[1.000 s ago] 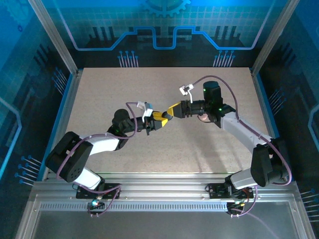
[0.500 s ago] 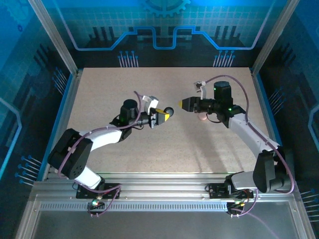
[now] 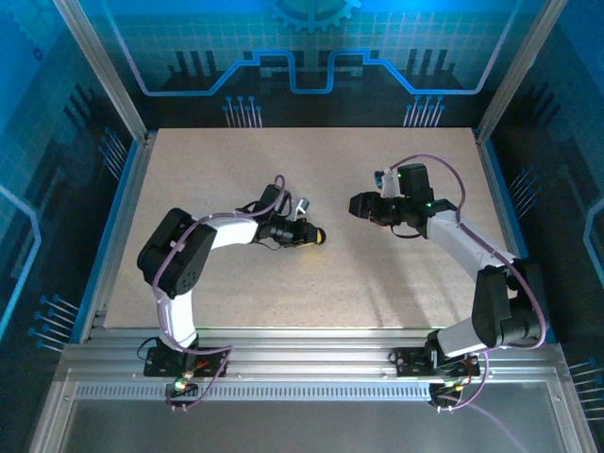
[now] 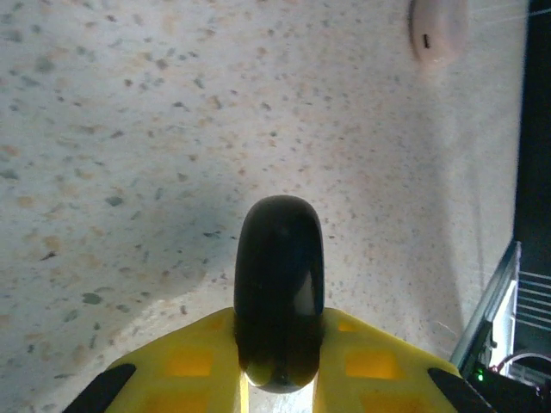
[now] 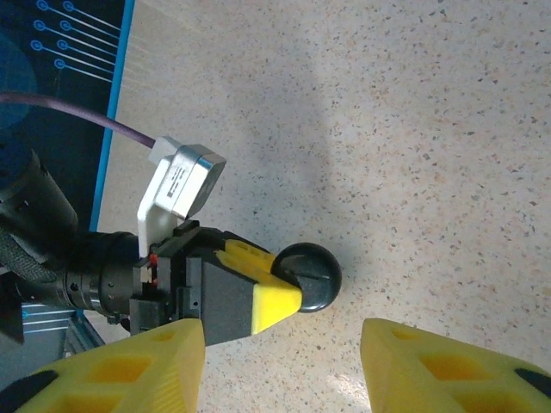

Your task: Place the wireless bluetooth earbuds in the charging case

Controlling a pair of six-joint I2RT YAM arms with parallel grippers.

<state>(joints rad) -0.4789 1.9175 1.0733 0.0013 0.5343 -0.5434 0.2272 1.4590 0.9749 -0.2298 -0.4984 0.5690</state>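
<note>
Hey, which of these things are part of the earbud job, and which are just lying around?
Job: black round case, clamped in left gripper; right gripper, open.
Lying about: whitish oval piece on the table.

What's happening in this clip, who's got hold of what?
The left gripper is shut on a black round case, pinched edge-on between its yellow fingers and held above the table, pointing toward the right arm. The right gripper faces it with its jaws open and empty, a gap of bare table between the two. A whitish case lies on the table beyond the held one. Whether the black case is open, or holds any earbuds, cannot be told.
</note>
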